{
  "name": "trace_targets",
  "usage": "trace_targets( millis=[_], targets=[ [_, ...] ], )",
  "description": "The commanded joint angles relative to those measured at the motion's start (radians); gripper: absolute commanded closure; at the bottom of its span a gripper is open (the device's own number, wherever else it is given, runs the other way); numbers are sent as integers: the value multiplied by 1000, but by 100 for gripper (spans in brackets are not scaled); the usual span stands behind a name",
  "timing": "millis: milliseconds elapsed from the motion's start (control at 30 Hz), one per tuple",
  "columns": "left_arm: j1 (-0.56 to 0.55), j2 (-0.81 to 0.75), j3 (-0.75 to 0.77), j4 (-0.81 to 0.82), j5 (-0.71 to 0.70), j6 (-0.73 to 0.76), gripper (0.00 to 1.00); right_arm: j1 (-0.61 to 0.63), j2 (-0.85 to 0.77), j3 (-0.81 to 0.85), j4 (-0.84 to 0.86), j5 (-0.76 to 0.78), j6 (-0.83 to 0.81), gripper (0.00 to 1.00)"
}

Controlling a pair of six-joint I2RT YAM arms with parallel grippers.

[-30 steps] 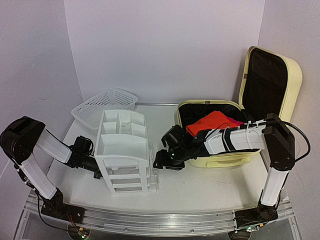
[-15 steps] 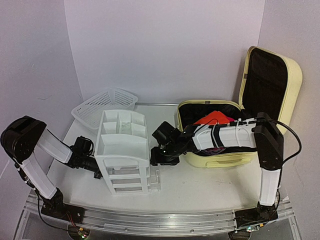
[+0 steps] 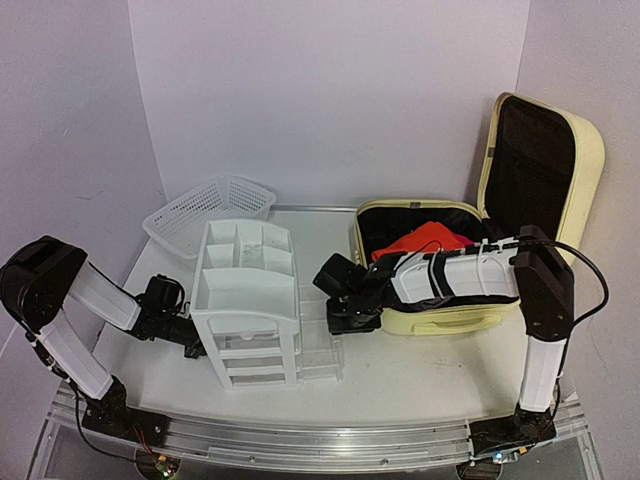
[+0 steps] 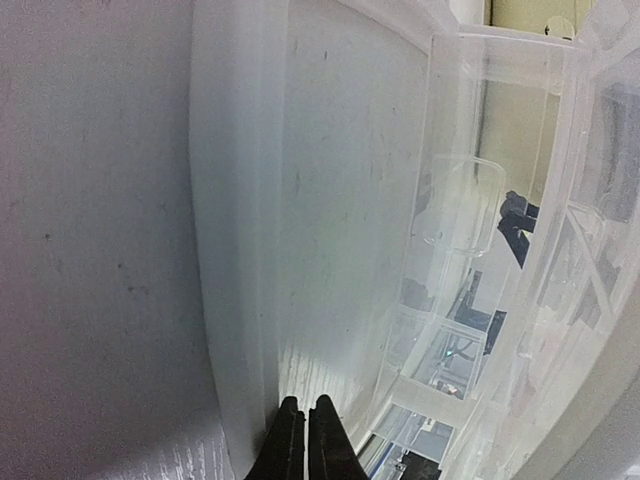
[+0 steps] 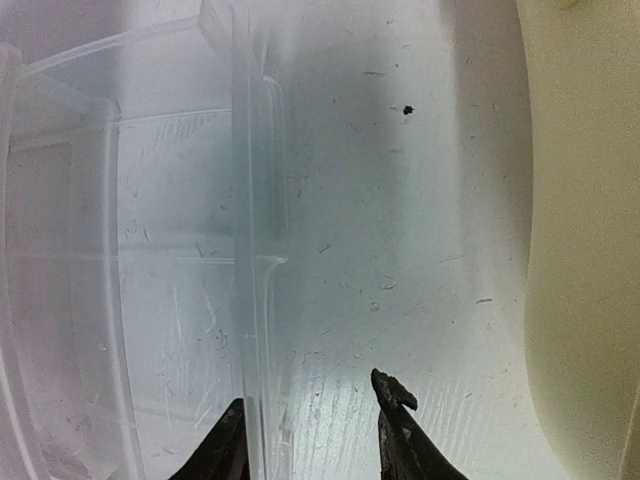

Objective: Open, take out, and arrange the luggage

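Note:
The luggage [image 3: 440, 290] is a pale yellow suitcase at the right of the table. It lies open with its black-lined lid [image 3: 540, 165] upright against the wall, and a red garment [image 3: 425, 240] lies inside. Its yellow shell also shows in the right wrist view [image 5: 585, 250]. My right gripper [image 3: 345, 318] reaches left from over the suitcase. In the right wrist view it [image 5: 312, 430] is open, with the front wall of a clear drawer [image 5: 255, 300] between its fingers beside the left one. My left gripper [image 4: 305, 440] is shut and empty, its tips against the left side of the white drawer organizer [image 3: 245, 300].
A white mesh basket [image 3: 205, 212] stands at the back left. The organizer's clear bottom drawer [image 3: 322, 355] sticks out to the right between organizer and suitcase. The table's metal rail [image 3: 300, 440] runs along the near edge.
My right gripper moved left to the organizer, then back right toward the suitcase. The clear bottom drawer has slid further out to the right. The left arm has barely moved.

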Motion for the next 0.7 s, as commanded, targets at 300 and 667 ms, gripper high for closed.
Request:
trace_targets(
  millis=[300, 667],
  targets=[
    [35, -81, 0, -78, -83, 38, 86, 4, -237, 69, -90, -6, -201, 35],
    [209, -239, 20, -442, -252, 94, 56, -292, -337, 77, -168, -152, -459, 2]
  ],
)
